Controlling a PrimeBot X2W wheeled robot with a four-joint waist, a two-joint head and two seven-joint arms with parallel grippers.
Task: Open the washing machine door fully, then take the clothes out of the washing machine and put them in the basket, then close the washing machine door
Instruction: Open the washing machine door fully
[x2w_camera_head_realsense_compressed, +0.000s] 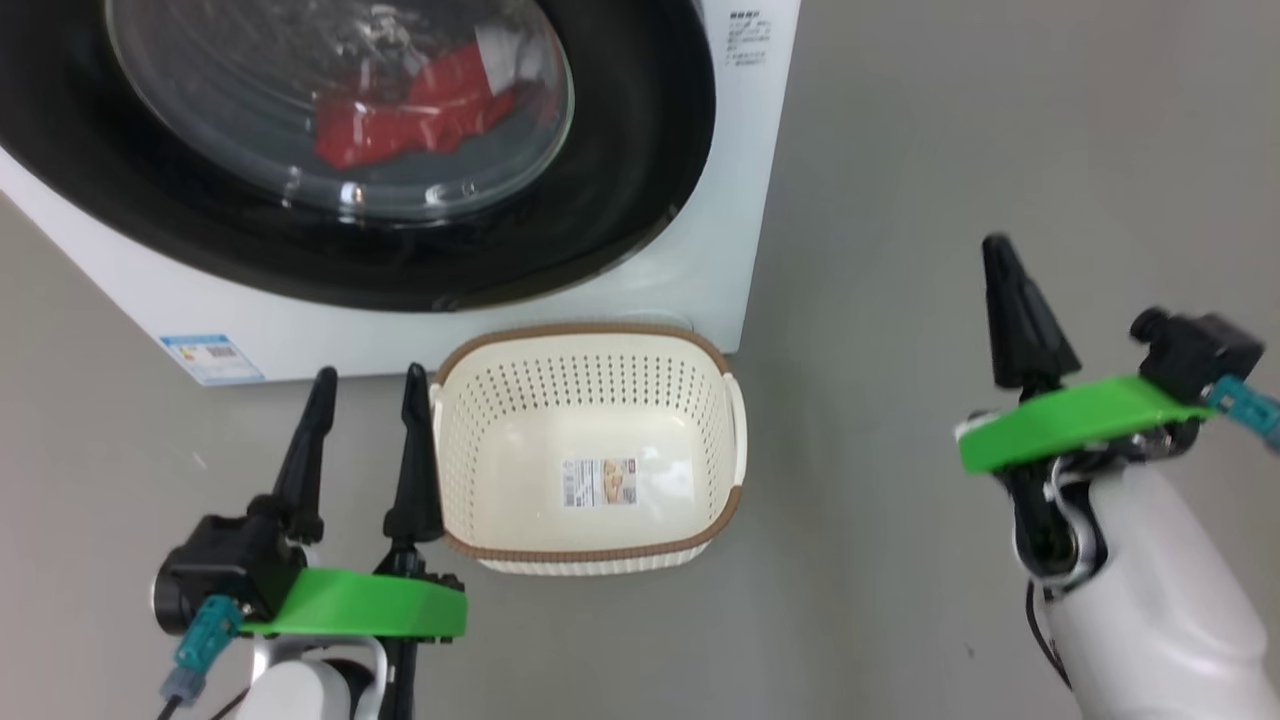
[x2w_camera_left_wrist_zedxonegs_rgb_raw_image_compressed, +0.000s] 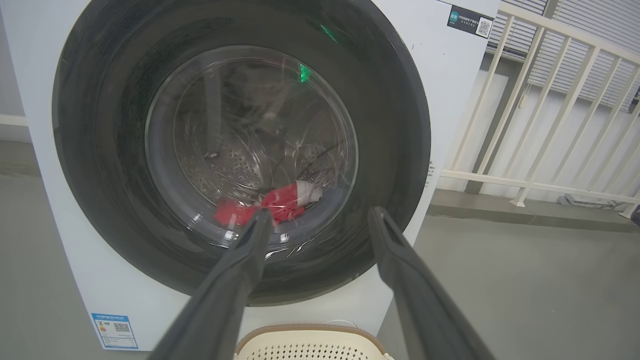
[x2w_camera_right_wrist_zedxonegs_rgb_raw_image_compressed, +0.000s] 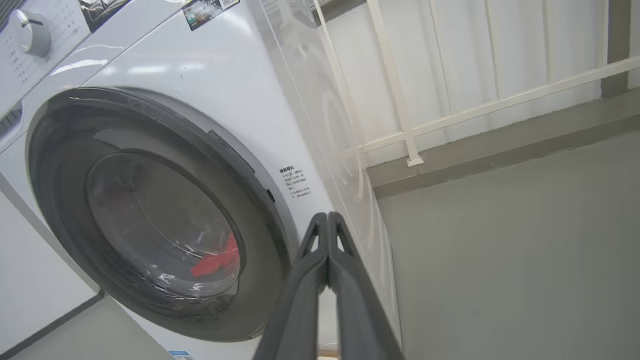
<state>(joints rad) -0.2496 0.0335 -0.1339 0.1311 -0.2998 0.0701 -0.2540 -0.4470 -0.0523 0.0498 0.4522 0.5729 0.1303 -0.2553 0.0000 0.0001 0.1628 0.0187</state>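
Note:
The white washing machine (x2w_camera_head_realsense_compressed: 700, 260) stands ahead with its black-rimmed door (x2w_camera_head_realsense_compressed: 620, 180) closed. Behind the glass lie the red clothes (x2w_camera_head_realsense_compressed: 410, 110), also seen through the window (x2w_camera_left_wrist_zedxonegs_rgb_raw_image_compressed: 280, 202) in the left wrist view. On the floor in front sits the cream basket (x2w_camera_head_realsense_compressed: 590, 450), holding nothing. My left gripper (x2w_camera_head_realsense_compressed: 368, 385) is open just left of the basket, fingers pointing at the machine. My right gripper (x2w_camera_head_realsense_compressed: 1000, 250) hovers over the floor to the right, its two fingers pressed together with nothing between them (x2w_camera_right_wrist_zedxonegs_rgb_raw_image_compressed: 327, 217), aimed near the door's right edge (x2w_camera_right_wrist_zedxonegs_rgb_raw_image_compressed: 235, 150).
Grey floor (x2w_camera_head_realsense_compressed: 900, 250) spreads right of the machine. A white railing (x2w_camera_left_wrist_zedxonegs_rgb_raw_image_compressed: 550, 115) runs behind on the right. A blue label (x2w_camera_head_realsense_compressed: 212, 358) marks the machine's lower left front. A control knob (x2w_camera_right_wrist_zedxonegs_rgb_raw_image_compressed: 30, 32) sits at the top.

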